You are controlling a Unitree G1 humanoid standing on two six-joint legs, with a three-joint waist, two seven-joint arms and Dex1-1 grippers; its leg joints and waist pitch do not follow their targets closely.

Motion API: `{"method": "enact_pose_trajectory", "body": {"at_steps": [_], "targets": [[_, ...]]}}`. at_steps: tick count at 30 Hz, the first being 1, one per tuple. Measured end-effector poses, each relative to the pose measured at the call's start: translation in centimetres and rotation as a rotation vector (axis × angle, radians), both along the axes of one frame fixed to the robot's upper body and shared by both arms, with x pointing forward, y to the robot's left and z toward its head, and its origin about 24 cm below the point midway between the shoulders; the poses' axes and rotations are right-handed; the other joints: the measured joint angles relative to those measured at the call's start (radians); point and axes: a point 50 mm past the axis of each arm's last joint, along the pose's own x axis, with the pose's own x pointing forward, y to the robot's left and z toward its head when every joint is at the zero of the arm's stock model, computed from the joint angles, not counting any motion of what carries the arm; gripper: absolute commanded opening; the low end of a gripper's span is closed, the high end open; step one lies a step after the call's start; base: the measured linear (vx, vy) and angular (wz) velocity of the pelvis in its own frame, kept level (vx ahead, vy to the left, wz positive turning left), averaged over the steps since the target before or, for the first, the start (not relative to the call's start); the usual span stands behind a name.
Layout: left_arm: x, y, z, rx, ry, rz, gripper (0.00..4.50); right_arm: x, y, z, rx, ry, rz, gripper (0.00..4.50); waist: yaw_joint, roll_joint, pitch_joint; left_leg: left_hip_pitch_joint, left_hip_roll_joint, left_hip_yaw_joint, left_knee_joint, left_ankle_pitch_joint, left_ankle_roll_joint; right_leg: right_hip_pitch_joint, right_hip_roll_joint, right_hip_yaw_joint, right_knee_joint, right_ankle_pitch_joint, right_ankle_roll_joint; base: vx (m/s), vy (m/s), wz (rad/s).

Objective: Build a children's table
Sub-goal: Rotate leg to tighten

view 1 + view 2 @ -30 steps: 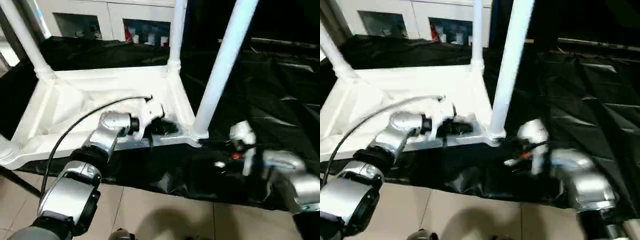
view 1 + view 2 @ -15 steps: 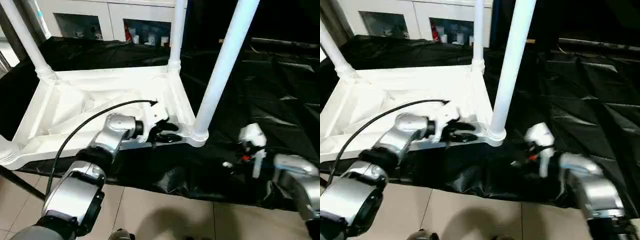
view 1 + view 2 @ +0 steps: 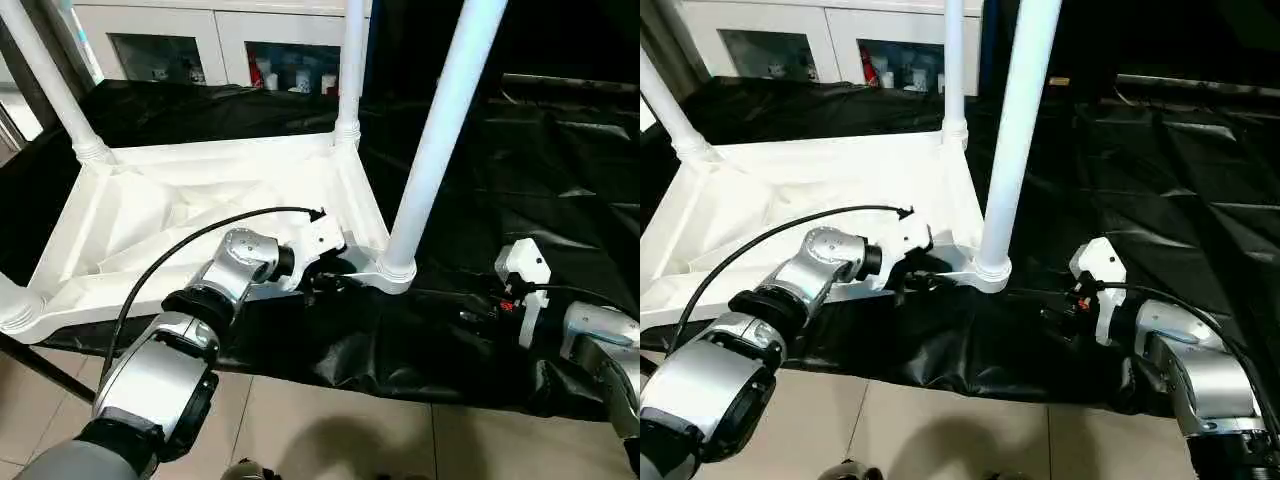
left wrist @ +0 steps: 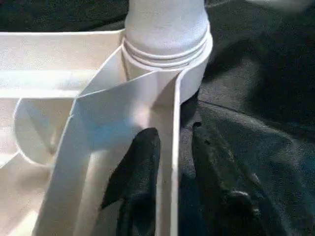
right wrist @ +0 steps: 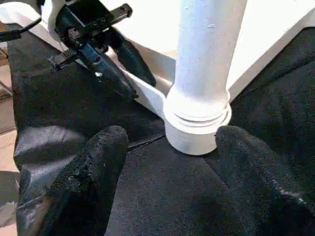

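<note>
Black crinkled plastic sheet (image 3: pixel 560 170): covering the work surface, spreading from 9 to 3 o'clock under everything in the head views.

White plastic rectangular table top (image 3: pixel 190 215): lying upside down on the sheet at 10 o'clock, ribbed underside facing up, raised rim running round it.

Long tapered white tube legs: standing upright in the round corner sockets. Nearest leg (image 3: pixel 430 150) rising at 1 o'clock from the near corner socket (image 3: pixel 385 270); far leg (image 3: pixel 350 65) at 12 o'clock; another leg (image 3: pixel 50 85) at 10 o'clock.

White cabinet with glass doors (image 3: pixel 200 45): sitting behind the sheet at 11 o'clock.

Left gripper (image 4: pixel 167 167): reaching in at centre, straddling the table top's near rim just beside the near corner socket; one black finger (image 4: pixel 140 172) lying inside the rim, the other outside, pinching the thin rim wall between them.

Right gripper (image 5: pixel 172 172): hovering at 4 o'clock over the sheet, fingers (image 5: pixel 93 167) spread wide apart, pointing at the base of the nearest leg, holding nothing.

Thin black cable (image 3: pixel 170 260): arching over the left forearm.
</note>
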Motion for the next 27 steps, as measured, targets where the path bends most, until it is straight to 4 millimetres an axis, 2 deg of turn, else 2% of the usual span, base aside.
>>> {"method": "enact_pose_trajectory", "body": {"at_steps": [2, 5, 9, 18, 21, 23, 24, 27], "targets": [[0.1, 0.3, 0.0, 0.011, 0.0, 0.009, 0.61, 0.0, 0.0, 0.0, -0.002, -0.001, 0.0, 3.2, 0.0, 0.0, 0.0, 0.0, 0.0, 0.0, 0.001, 0.0, 0.0, 0.0, 0.0, 0.0, 0.0, 0.0, 0.0, 0.0, 0.0, 0.0], [0.1, 0.3, 0.0, 0.017, 0.001, 0.009, 0.52, 0.0, 0.0, 0.0, -0.008, -0.003, 0.0, 3.2, 0.0, 0.0, 0.0, 0.0, 0.0, 0.0, 0.001, 0.0, 0.0, 0.001, 0.0, 0.0, 0.0, 0.0, 0.0, 0.0, 0.0, 0.0], [0.1, 0.3, -0.1, 0.023, 0.0, 0.009, 0.13, 0.0, 0.0, 0.0, -0.01, -0.004, 0.0, 3.2, -0.001, 0.0, 0.0, 0.0, 0.0, 0.0, 0.001, 0.0, 0.0, 0.001, 0.0, 0.0, 0.001, 0.001, 0.0, 0.0, 0.0, 0.0], [0.2, 0.9, 0.1, 0.044, 0.001, -0.006, 0.03, 0.6, 0.2, 0.1, 0.005, -0.021, -0.012, 3.2, -0.017, 0.0, 0.0, 0.001, 0.0, 0.0, 0.002, 0.0, 0.0, 0.001, 0.0, 0.001, 0.001, 0.002, 0.0, 0.0, 0.0, 0.0], [0.1, 1.3, 0.1, 0.042, 0.015, -0.025, 0.0, 1.7, 1.0, 0.1, 0.043, -0.035, -0.056, 3.55, -0.027, 0.0, 0.0, 0.001, 0.0, -0.001, 0.001, 0.0, 0.0, 0.0, 0.0, 0.0, 0.001, 0.002, 0.0, 0.0, 0.0, 0.0], [-0.2, 1.1, 0.1, 0.027, 0.029, -0.06, 0.0, 2.4, 1.6, -0.2, 0.043, -0.04, -0.085, 3.65, -0.025, 0.0, 0.0, 0.0, 0.0, -0.001, 0.001, 0.001, 0.001, 0.0, 0.0, 0.0, 0.0, 0.001, 0.0, 0.0, 0.0, 0.0], [-0.3, 1.0, 0.1, 0.024, 0.029, -0.074, 0.0, 2.5, 1.8, -0.4, 0.03, -0.04, -0.086, 3.86, -0.023, 0.0, 0.0, -0.001, 0.0, -0.001, 0.001, 0.002, 0.004, 0.0, 0.0, 0.0, 0.0, 0.001, 0.0, 0.0, 0.0, 0.0], [-0.5, 0.9, 0.0, 0.021, 0.023, -0.094, 0.0, 2.9, 2.9, -0.9, -0.003, -0.051, -0.064, 3.86, -0.017, 0.0, 0.0, -0.001, 0.0, 0.0, 0.001, 0.003, 0.005, -0.001, 0.0, 0.0, 0.0, 0.001, 0.0, 0.0, 0.0, 0.0]]}}
